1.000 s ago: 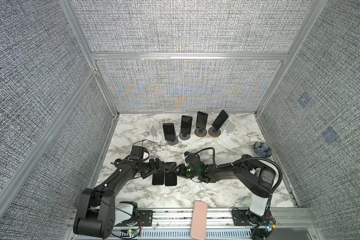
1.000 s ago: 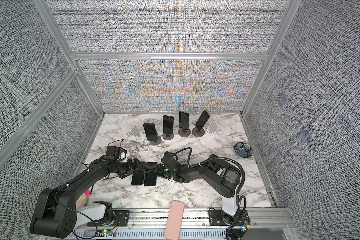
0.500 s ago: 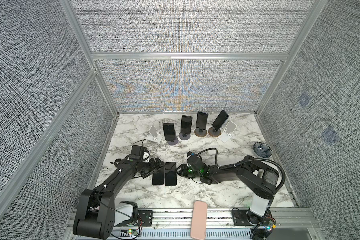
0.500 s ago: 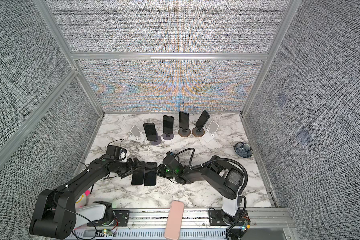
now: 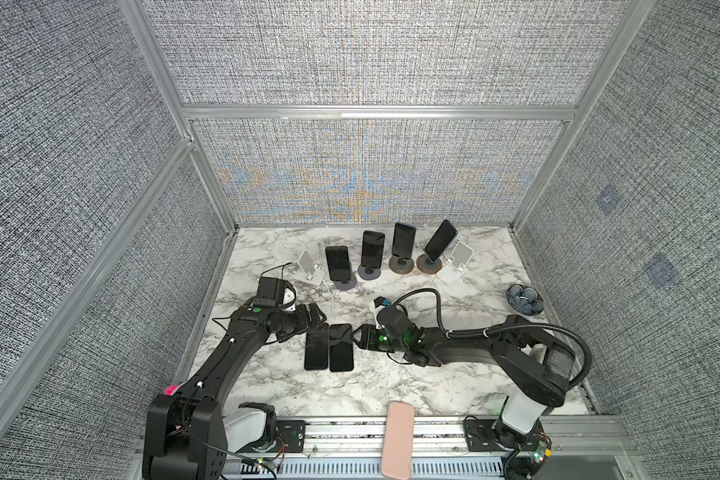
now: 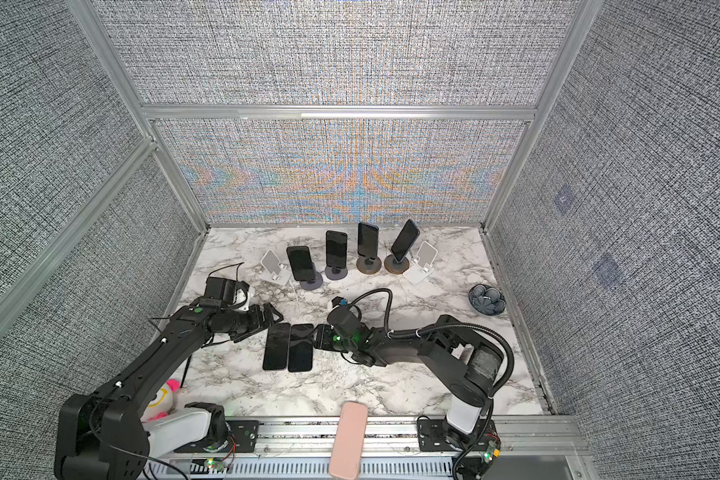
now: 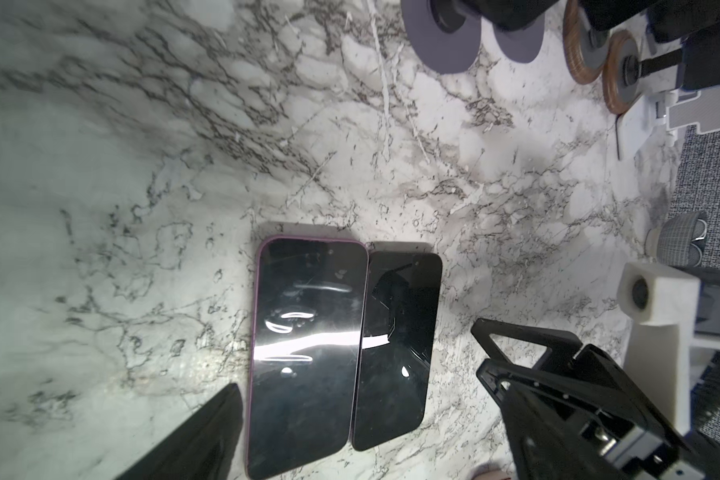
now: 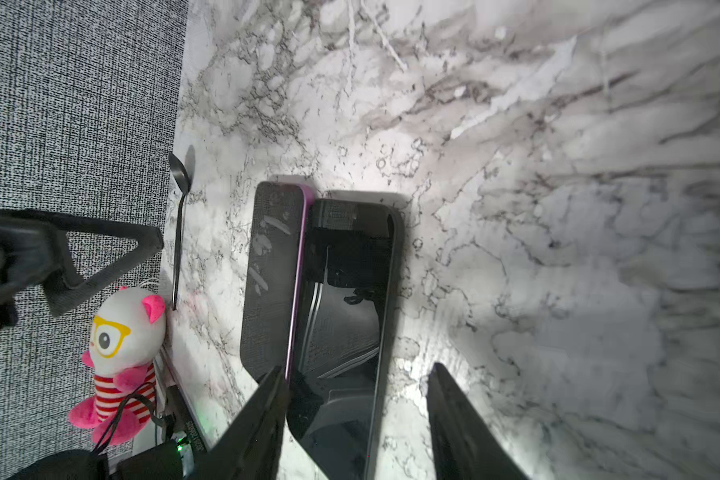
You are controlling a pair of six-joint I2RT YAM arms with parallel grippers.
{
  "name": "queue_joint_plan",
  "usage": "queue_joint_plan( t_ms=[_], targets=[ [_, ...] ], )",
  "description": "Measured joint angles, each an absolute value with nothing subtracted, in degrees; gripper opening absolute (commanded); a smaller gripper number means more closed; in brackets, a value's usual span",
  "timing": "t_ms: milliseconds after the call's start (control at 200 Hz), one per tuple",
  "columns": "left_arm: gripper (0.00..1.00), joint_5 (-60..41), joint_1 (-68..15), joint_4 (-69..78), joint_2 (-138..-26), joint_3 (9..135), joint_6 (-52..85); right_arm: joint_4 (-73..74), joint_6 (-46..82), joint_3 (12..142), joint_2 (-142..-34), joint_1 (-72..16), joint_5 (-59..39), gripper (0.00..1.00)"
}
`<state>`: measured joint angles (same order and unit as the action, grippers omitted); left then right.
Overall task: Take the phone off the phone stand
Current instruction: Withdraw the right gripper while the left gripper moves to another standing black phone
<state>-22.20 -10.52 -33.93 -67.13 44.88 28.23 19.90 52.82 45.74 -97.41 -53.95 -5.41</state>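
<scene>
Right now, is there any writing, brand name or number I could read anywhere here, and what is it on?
Nothing here can be read for certain.
A small printed label beside the plush toy: too small and blurred to read.
The purple-edged phone and the black phone: screens dark, only reflections, no text.

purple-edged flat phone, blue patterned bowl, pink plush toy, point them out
purple-edged flat phone [image 7: 306,357], left wrist view, screen middle
blue patterned bowl [image 5: 524,300], in a top view, inside
pink plush toy [image 8: 119,328], right wrist view, face
</scene>
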Motion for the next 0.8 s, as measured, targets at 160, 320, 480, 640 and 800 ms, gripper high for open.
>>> queue_joint_plan(
  t_ms=[160,320,480,640,800],
  targets=[
    [0.99,-20.9,-10.5,-33.0,-64.7,48.7,25.1,15.0,44.9,46.2,-92.5,-52.3,-2.2,0.52],
    [0.99,-19.9,-10.5,-33.6,-66.0,56.9,18.5,11.3,39.3,43.7,-86.8,-47.9,-1.1,0.51],
    [0.98,-20.9,-10.5,-37.7,-72.3,69.3,9.3,8.7,35.2,41.9,-83.2,-44.6,-2.0,0.5],
    [0.97,-21.6,-10.5,-42.0,-78.4,78.8,1.6,8.4,33.1,39.6,-80.8,-42.7,-3.5,0.5],
    [0.86,-22.7,-10.5,-43.3,-83.7,85.2,-4.5,9.2,32.7,37.9,-79.1,-42.2,-4.6,0.5]
  ],
)
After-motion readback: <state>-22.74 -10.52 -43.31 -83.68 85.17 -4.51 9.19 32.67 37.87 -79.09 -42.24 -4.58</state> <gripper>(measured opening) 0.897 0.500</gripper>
